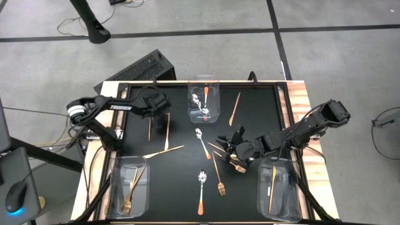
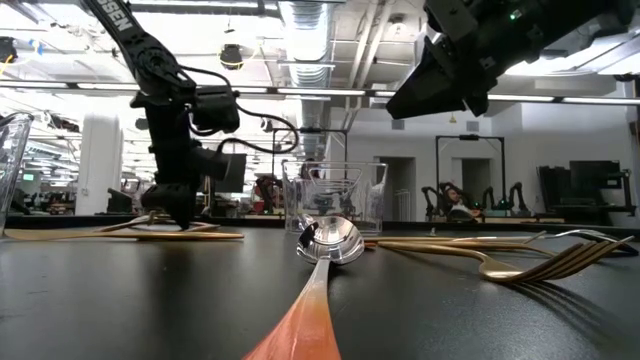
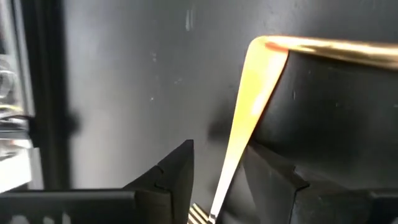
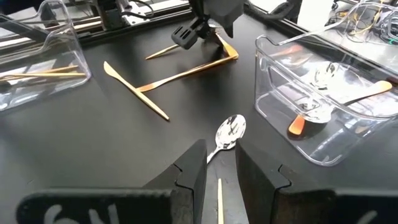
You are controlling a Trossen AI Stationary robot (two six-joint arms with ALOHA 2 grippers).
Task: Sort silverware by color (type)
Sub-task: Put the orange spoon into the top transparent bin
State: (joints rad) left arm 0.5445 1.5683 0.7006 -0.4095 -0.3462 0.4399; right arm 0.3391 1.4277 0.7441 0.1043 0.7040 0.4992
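- While I steer remotely: gold knife on the desk beside the spoon bin, between the spread left fingers.
- Light, stiff, slippery; grip mid-handle.
- Right fingers are open and empty.

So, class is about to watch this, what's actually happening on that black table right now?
Two robot arms are sorting cutlery into clear bins. The left gripper is down at a gold knife on the black table, its open fingers either side of the handle. The right gripper is open and empty over a loose cluster near the middle. The far bin already holds orange-handled spoons, the two near bins hold gold pieces, and several utensils still lie loose on the table.
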